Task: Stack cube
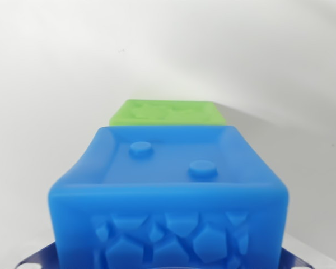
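A soft blue cube fills the lower half of the wrist view, with two round studs on its top face and a cracked-stone pattern on its near side. Its side walls bow inward, as if pinched. Only dark slivers of my gripper show at the bottom corners, one on each side of the blue cube, and it looks shut on it. Just beyond the blue cube lies a green cube. Only its embossed top face shows, and the blue cube hides its near edge.
A plain white surface runs all around both cubes, with a soft shadow to the right of the green cube. Nothing else is in view.
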